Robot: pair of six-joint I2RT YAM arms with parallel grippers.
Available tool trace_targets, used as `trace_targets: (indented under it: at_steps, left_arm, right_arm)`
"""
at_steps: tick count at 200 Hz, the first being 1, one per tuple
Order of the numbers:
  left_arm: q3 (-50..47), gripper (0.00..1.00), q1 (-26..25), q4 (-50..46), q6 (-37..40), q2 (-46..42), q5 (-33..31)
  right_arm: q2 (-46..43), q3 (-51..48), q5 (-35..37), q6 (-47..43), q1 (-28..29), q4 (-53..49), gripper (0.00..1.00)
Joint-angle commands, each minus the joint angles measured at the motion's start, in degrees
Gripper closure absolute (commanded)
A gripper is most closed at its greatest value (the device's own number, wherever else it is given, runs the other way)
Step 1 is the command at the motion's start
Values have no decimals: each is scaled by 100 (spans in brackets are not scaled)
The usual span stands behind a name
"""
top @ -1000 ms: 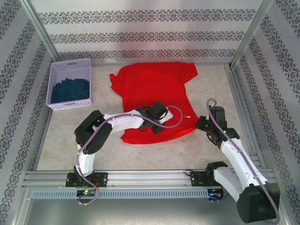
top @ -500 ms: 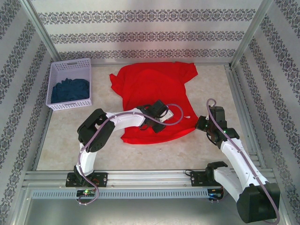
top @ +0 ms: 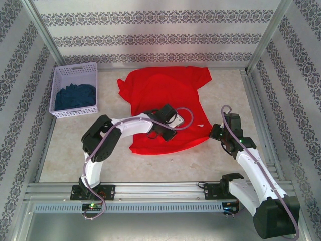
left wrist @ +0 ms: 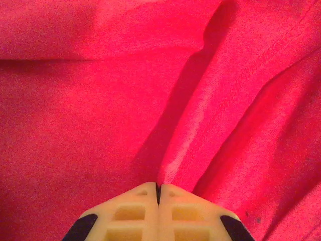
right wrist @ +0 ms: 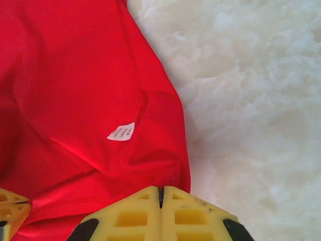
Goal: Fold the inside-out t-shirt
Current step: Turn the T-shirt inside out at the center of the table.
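Beside bare table (top: 165, 163), right claw (right wrist: 160, 189) clamps t-shirt (top: 160, 91) hem; left claw (left wrist: 158, 186) clamps a fold.

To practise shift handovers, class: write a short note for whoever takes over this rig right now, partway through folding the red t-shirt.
Left hand: shut, pinching a raised ridge of the t-shirt near its middle.
Right hand: shut at the shirt's near right hem corner; whether it grips cloth is unclear.
T-shirt: mostly spread on the table, white label showing.
Done: cloth grasped, no neat fold yet.
Left: the whole fold.
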Motion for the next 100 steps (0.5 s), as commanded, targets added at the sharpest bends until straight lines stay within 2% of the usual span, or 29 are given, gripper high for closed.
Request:
trace_targets:
  at_steps: [1, 29, 50, 78, 100]
  left_arm:
    - [-260, 100, 233, 435, -558, -713, 567]
    - [-529, 100, 391, 751, -1002, -1150, 569]
    - [-652, 100, 548, 939, -1419, -1387, 709]
    - [-646, 100, 582, 1106, -2022, -1477, 907]
    - [-643, 100, 581, 1196, -2227, -1461, 1018]
  right_arm:
    - [-34, 214, -51, -32, -42, -59, 100]
    - [137, 277, -77, -120, -42, -40, 99]
    - [344, 466, 48, -248, -45, -181, 92]
    - [481, 791, 491, -495, 89, -548, 66]
    - [-24, 666, 919, -1123, 989, -177, 46]
